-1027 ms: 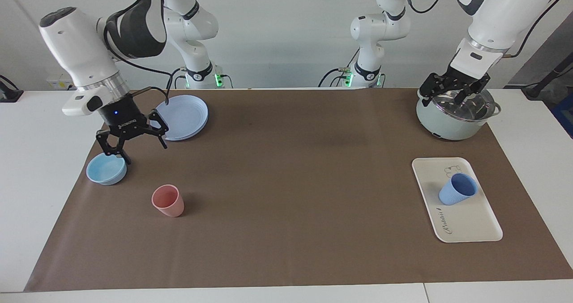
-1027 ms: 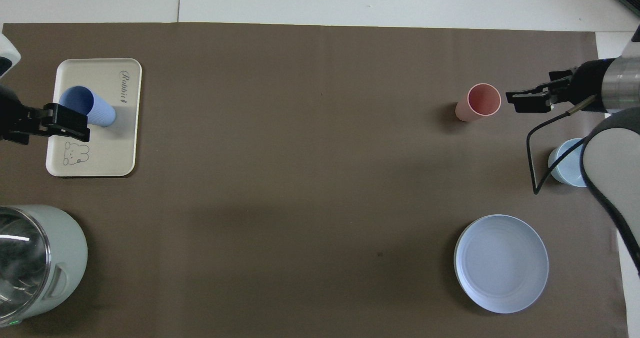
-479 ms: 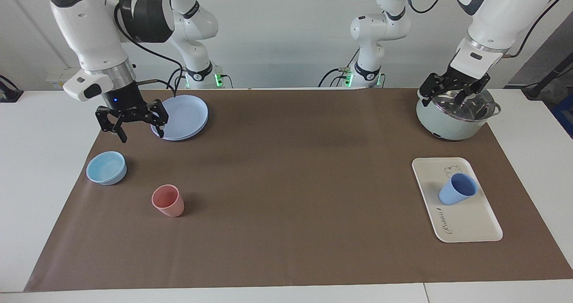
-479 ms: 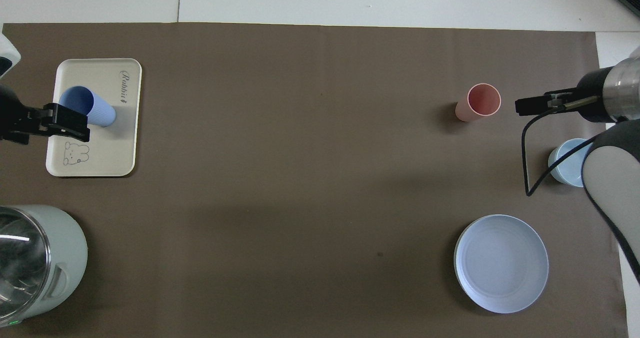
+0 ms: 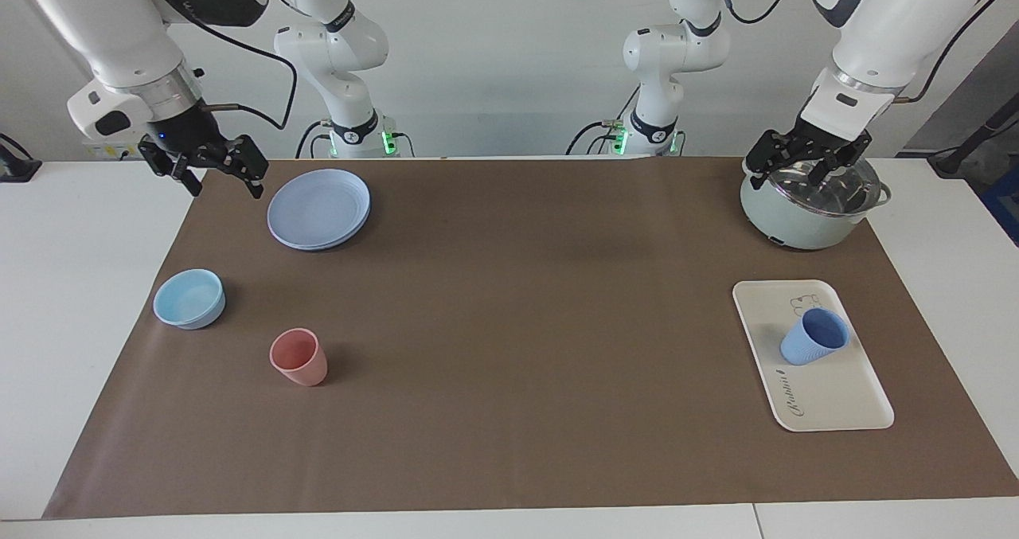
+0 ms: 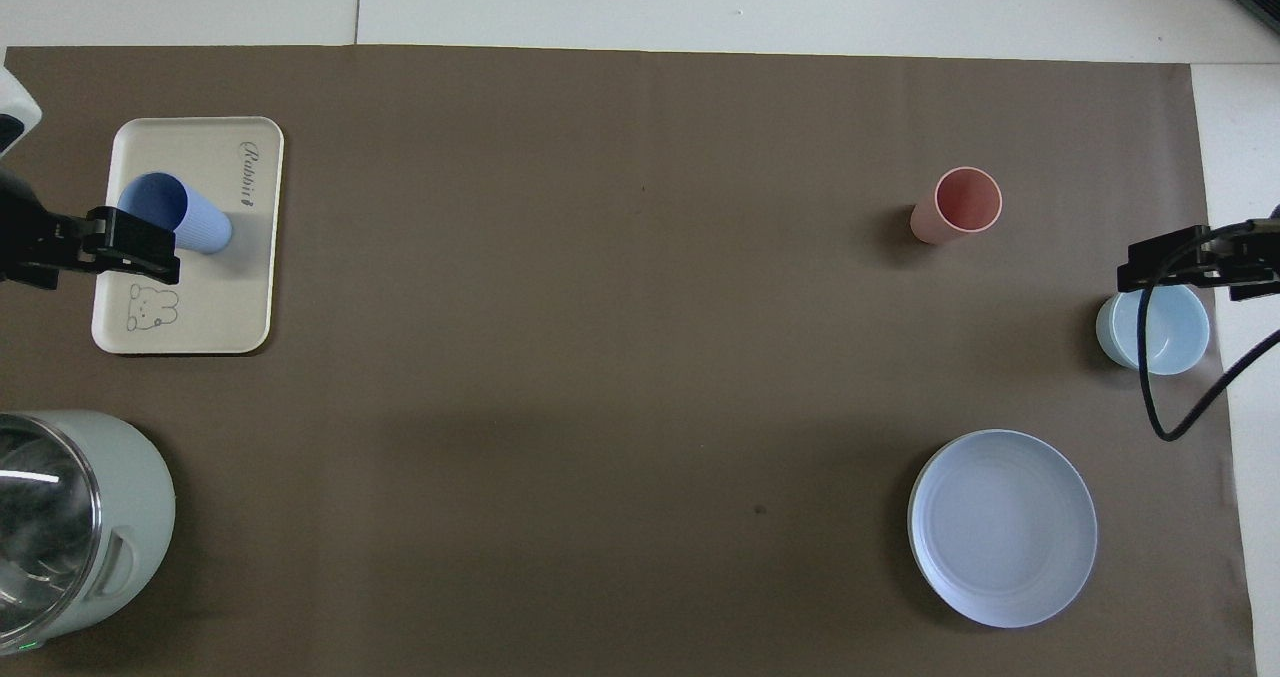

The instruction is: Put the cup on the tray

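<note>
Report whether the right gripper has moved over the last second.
Yes. The right gripper rose from near the pink cup and drew back toward the robots, over the light-blue shallow bowl.

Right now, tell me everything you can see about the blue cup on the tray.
The cup is a small periwinkle-blue tumbler, plastic by its look, with tapered sides and a finely ribbed outer wall. It stands upright with its mouth open and looks empty. It rests on the cream tray, between the tray's bear drawing and its script lettering, toward the left arm's end of the table. Only the tray touches it; no gripper holds it.
</note>
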Controlling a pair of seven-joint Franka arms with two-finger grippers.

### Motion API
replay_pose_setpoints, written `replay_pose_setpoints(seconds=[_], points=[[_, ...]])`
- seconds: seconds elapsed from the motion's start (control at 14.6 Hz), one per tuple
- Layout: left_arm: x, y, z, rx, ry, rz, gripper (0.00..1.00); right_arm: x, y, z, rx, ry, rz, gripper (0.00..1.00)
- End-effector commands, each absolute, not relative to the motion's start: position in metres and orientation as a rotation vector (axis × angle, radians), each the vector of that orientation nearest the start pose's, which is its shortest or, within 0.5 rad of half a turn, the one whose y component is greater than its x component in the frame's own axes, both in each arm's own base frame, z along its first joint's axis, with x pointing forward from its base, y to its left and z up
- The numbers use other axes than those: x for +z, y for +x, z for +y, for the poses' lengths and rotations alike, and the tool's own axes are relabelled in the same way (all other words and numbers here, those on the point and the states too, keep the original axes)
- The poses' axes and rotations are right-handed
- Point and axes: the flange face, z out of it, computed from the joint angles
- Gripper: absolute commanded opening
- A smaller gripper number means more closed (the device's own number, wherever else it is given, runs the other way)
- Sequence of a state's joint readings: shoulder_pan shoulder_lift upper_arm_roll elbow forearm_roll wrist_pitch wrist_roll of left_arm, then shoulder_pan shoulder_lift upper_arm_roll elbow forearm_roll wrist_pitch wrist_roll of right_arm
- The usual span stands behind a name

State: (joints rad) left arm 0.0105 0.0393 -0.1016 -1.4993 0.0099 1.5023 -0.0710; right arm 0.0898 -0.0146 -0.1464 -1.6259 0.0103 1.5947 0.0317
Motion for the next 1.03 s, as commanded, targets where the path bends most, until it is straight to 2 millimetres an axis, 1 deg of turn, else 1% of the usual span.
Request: replay_pose_setpoints(seconds=[0.0, 0.21, 0.27, 0.34, 0.55, 0.62, 0.68, 0.96], points=[[0.631, 0.549, -0.047, 0.058, -3.141, 0.031, 1.0, 0.609, 0.533, -0.032, 0.073, -3.142, 0.136, 1.0], [0.631, 0.549, -0.047, 0.058, -3.141, 0.031, 1.0, 0.613, 0.536, -0.035, 0.039, -3.195, 0.127, 1.0], [0.631, 0.55, -0.046, 0.058, -3.141, 0.029, 1.0, 0.625, 0.538, -0.033, 0.006, -3.187, 0.134, 1.0], [0.631, 0.549, -0.047, 0.058, -3.141, 0.031, 1.0, 0.633, 0.539, -0.029, -0.002, -3.187, 0.131, 1.0], [0.631, 0.549, -0.047, 0.058, -3.141, 0.031, 1.0, 0.63, 0.537, -0.026, 0.025, -3.17, 0.13, 1.0], [0.632, 0.549, -0.047, 0.055, -3.141, 0.031, 1.0, 0.63, 0.537, -0.024, 0.034, -3.146, 0.128, 1.0], [0.633, 0.549, -0.047, 0.053, -3.141, 0.031, 1.0, 0.63, 0.536, -0.025, 0.048, -3.122, 0.138, 1.0], [0.632, 0.548, -0.047, 0.058, -3.14, 0.031, 1.0, 0.63, 0.535, -0.024, 0.051, -3.137, 0.127, 1.0]])
